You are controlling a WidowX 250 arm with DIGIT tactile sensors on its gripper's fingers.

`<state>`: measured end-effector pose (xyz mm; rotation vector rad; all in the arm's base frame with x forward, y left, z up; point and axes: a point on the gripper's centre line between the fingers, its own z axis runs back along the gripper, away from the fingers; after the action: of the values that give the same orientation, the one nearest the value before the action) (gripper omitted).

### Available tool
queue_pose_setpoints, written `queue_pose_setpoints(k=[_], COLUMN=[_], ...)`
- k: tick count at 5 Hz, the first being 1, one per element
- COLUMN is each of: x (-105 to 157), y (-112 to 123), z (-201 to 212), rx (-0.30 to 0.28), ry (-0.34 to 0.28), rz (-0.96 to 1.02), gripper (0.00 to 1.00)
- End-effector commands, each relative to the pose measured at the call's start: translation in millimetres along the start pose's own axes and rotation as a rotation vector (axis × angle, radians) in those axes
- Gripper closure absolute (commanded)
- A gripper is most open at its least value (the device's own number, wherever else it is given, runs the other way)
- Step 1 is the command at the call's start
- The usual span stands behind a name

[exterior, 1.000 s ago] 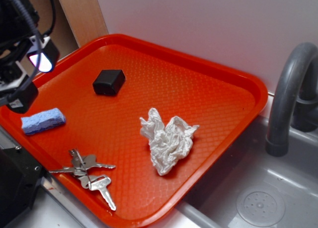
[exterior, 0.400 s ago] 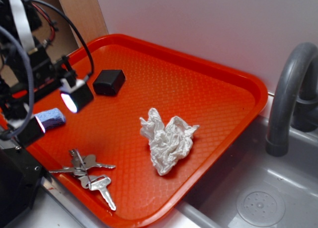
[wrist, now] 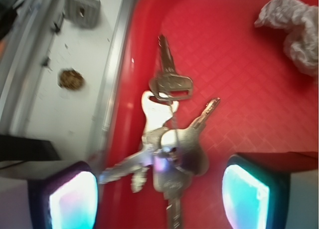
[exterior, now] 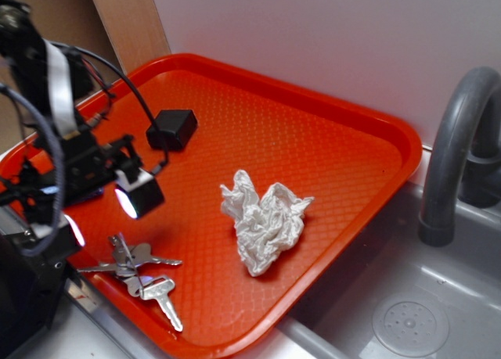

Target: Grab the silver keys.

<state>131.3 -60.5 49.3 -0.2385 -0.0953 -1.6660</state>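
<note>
While unlabelled, silver keys (wrist: 167,139) between claw (wrist: 159,199) pads

The tray (exterior: 329,140) is bright orange-red with a fine diamond waffle pattern across its floor. The silver keys (exterior: 141,273) are shiny metal grey, at about 7 o'clock on it. The paper towel (exterior: 264,222) is crumpled white. The small box (exterior: 172,128) at 11 o'clock is matte black. The gripper (wrist: 159,201) is black, its pads (wrist: 75,201) glowing cyan-white. The faucet (exterior: 458,152) is dull grey.
</note>
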Motion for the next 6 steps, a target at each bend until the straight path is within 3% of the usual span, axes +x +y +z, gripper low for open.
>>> queue_pose_setpoints(k=[1,2,3,4,6], x=[15,24,30,35,38], y=[4,-1,-24,-34,-23], z=[-13,-18,-6,-9,-11], rx=[0.116,0.067,0.003,0.061,0.078], ry=[-0.077,-0.033,-0.037,-0.034,-0.047], rz=[0.149,0.139,0.071,0.105,0.14], gripper=[0.0,0.0,0.0,1.0,1.0])
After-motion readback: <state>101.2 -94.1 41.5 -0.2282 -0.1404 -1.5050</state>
